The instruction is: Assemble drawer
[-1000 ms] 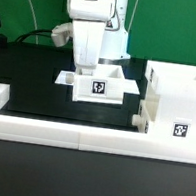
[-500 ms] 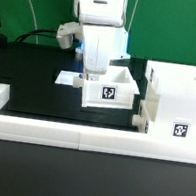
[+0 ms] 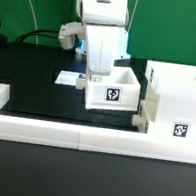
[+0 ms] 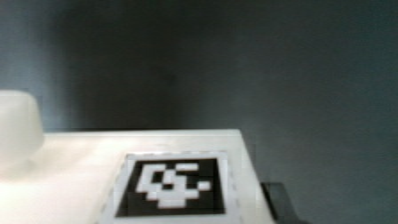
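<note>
While the tool (image 3: 96, 79) grips a tray (image 3: 113, 92), the housing (image 3: 174, 105) stands just beside it, toward the exterior view's right.

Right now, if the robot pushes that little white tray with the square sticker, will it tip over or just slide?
Probably slide. The small tray looks low and wide with a flat base, so tipping seems unlikely. Its walls look like thin stiff plastic and it is hollow, so it is likely light. The black tabletop looks smooth, so it may skid easily toward the box housing.

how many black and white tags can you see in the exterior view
At least 3: one on the tray under the hand, the others on the front and left side of the box housing at the exterior view's right. Others may be hidden.
</note>
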Available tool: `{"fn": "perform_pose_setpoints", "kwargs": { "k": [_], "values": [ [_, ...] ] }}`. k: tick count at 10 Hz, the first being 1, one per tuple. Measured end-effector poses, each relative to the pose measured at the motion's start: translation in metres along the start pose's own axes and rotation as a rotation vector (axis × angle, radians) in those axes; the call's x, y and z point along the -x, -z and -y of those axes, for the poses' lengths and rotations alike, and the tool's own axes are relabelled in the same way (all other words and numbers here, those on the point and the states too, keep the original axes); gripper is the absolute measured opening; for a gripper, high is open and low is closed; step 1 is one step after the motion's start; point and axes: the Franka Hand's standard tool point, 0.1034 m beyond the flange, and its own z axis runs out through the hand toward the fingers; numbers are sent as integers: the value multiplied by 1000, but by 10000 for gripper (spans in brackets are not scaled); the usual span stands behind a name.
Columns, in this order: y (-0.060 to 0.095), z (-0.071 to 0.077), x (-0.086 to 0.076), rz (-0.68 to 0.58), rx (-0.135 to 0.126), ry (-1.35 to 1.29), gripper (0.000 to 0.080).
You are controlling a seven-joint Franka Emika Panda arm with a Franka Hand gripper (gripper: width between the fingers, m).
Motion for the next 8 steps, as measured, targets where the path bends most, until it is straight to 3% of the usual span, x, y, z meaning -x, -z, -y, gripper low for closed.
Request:
{"fn": "perform_pose_setpoints", "kwargs": {
  "k": [5, 6, 8],
  "values": [
    [-3, 1, -1, -3, -2, 0, 44],
    [-3, 0, -2, -3, 9, 1, 44],
    [-2, -6, -6, -5, -3, 0, 44]
  ]
}}
